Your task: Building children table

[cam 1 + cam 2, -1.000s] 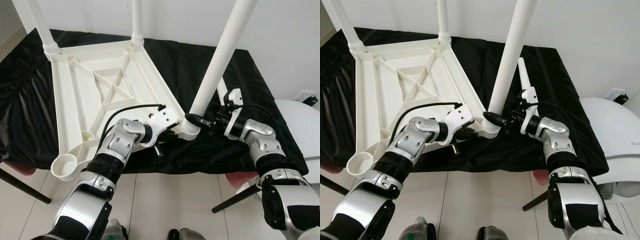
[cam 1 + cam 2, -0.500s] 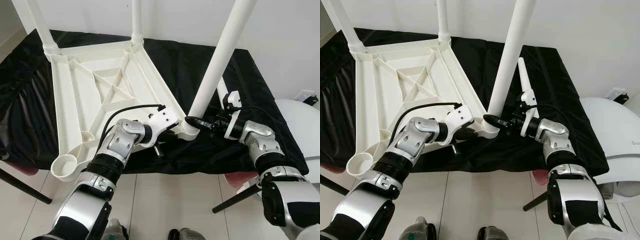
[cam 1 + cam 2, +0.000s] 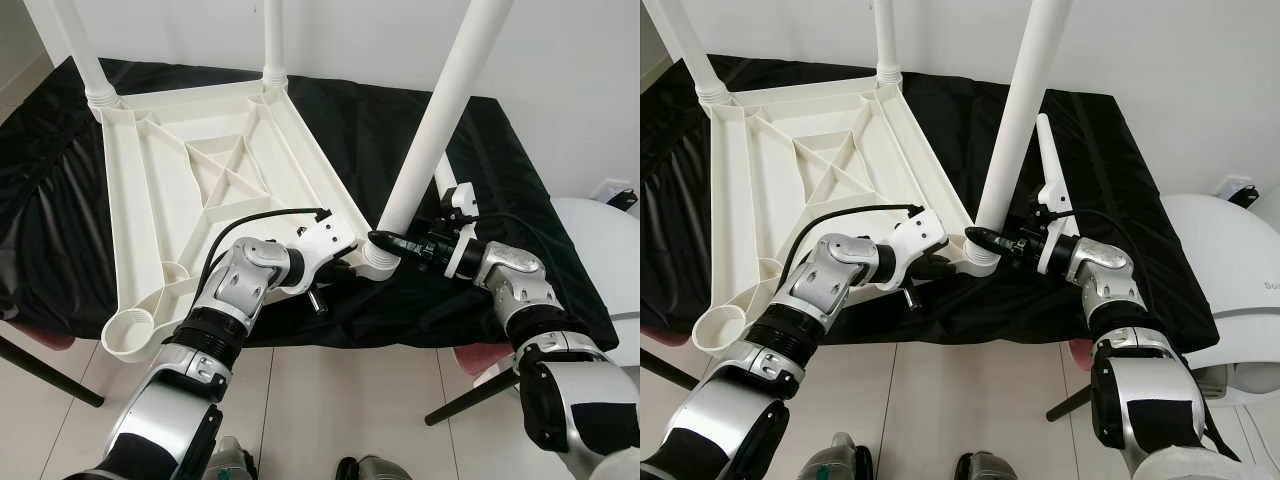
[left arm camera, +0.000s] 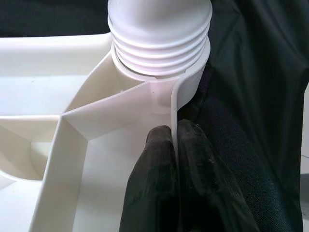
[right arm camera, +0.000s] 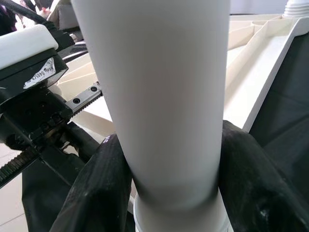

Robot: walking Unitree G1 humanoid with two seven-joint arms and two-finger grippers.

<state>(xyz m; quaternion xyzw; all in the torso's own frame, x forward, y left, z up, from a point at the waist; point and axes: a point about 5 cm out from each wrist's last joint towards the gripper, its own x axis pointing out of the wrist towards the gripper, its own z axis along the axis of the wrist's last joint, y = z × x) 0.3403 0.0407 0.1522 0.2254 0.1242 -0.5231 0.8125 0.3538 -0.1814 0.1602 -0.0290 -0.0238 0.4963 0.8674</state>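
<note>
A black-draped table (image 3: 480, 150) is carrying the upturned white children table (image 3: 190, 190). In the left wrist view, its rim is being pinched by the left gripper (image 4: 175, 145). In the right wrist view, the leg (image 5: 159, 96) is being clamped by the right gripper (image 5: 169, 193) just above its socket.

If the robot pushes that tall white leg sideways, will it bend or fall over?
Probably neither. The leg looks like a thick stiff tube, and its ribbed base sits in the tabletop's corner socket. It may slip: the surface looks smooth where the right gripper clamps it.
</note>
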